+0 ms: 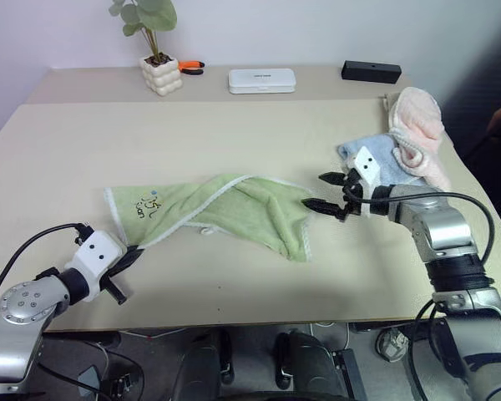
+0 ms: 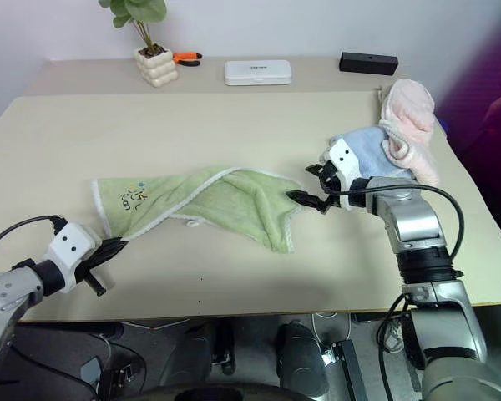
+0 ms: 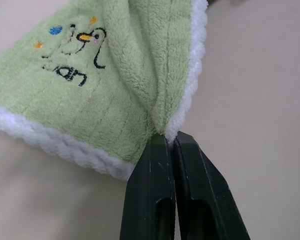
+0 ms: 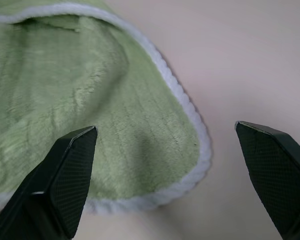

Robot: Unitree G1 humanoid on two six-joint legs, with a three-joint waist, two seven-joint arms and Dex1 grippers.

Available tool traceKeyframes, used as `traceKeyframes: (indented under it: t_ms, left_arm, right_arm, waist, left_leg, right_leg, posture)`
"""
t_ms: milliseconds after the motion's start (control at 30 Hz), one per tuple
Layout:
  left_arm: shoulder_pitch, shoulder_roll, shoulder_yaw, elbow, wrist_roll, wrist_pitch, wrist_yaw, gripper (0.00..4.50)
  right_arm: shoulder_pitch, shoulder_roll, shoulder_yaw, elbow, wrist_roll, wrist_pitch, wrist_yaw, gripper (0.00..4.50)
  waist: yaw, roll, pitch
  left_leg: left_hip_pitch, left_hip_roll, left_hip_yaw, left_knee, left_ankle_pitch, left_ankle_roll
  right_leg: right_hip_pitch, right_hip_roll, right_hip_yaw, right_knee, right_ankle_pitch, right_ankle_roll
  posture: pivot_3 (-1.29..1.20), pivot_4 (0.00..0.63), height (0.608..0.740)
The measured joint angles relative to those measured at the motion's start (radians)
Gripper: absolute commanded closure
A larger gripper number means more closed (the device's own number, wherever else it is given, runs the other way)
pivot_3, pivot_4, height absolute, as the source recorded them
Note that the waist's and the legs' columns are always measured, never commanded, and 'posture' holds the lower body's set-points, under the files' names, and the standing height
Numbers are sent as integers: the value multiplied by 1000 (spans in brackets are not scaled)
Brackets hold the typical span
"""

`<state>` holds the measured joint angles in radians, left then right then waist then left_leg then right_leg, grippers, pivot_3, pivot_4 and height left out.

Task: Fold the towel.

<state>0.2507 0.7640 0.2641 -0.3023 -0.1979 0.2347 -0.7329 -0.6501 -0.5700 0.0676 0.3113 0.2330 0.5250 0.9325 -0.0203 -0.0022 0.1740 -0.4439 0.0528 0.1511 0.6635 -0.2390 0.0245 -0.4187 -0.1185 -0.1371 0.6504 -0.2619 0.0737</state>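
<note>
The light green towel point(image 1: 225, 209) lies crumpled on the beige table point(image 1: 234, 134), its white edging showing and a dark printed mark near its left corner point(image 1: 148, 204). My left gripper point(image 1: 132, 253) is shut on the towel's near left edge; in the left wrist view point(image 3: 166, 137) the white hem is pinched between the fingers. My right gripper point(image 1: 326, 190) stands open at the towel's right corner point(image 4: 190, 150), one finger over the cloth and the other over bare table.
A light blue cloth point(image 1: 376, 159) and a pink fluffy cloth point(image 1: 422, 129) lie at the right, behind my right arm. Along the back stand a potted plant point(image 1: 157, 58), orange pliers point(image 1: 192, 67), a white box point(image 1: 261, 80) and a black box point(image 1: 371, 72).
</note>
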Motion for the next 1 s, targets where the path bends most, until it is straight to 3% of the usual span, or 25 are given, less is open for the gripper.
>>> traceKeyframes:
  t_ms: [167, 200, 300, 500, 800, 867, 1000]
  left_arm:
    - [10, -4, 5, -20, -7, 4, 9, 4452]
    - [11, -4, 6, -21, -7, 4, 11, 4488]
    - [18, -7, 10, -27, -8, 4, 17, 4500]
    - [34, -15, 28, -33, -9, 3, 17, 4500]
    - [40, -17, 51, -30, -11, 0, 17, 4500]
    - [-37, -19, 62, 1, -13, -3, 29, 4500]
    - [-421, -20, 72, 203, 10, -50, 154, 4500]
  right_arm:
    - [-66, 23, 42, 134, -54, 10, -23, 0]
    - [-69, 25, 45, 149, -60, 4, -22, 248]
    - [-90, 31, 50, 184, -80, -15, -20, 1357]
    - [-94, 34, 54, 193, -95, -26, -3, 4452]
    - [-100, 35, 55, 205, -119, -84, -9, 4452]
    - [-145, 33, 55, 258, -152, -156, -51, 4452]
    - [-358, 35, 43, 412, -213, -375, -175, 4452]
  waist:
    - [4, 0, 0]
    - [4, 0, 0]
    - [1, 0, 0]
    - [0, 0, 0]
    - [0, 0, 0]
    - [3, 1, 1]
    - [6, 1, 3]
  left_leg:
    - [-1, 0, 2, 0, 0, 0]
    - [-1, 0, 2, 0, 0, 0]
    - [-1, 0, 3, 0, 0, 0]
    - [-1, 1, 4, 0, 0, 0]
    - [-1, 1, 5, 0, 0, 0]
    - [-2, 0, 6, 0, 1, -2]
    - [-3, 0, 7, 1, 3, -2]
  right_leg:
    - [-1, 0, 1, 0, 0, 0]
    - [-1, 0, 1, 0, 0, 0]
    - [-1, 0, 1, 1, 0, 0]
    - [-2, 0, 2, 1, 0, 0]
    - [-3, 0, 3, 1, 0, 0]
    - [-5, 0, 4, 3, 0, 0]
    - [-8, 0, 6, 7, 0, 0]
  posture:
    - [0, 150, 731]
    - [0, 150, 731]
    - [0, 150, 731]
    - [0, 150, 731]
    - [0, 150, 731]
    - [0, 150, 731]
    - [0, 150, 731]
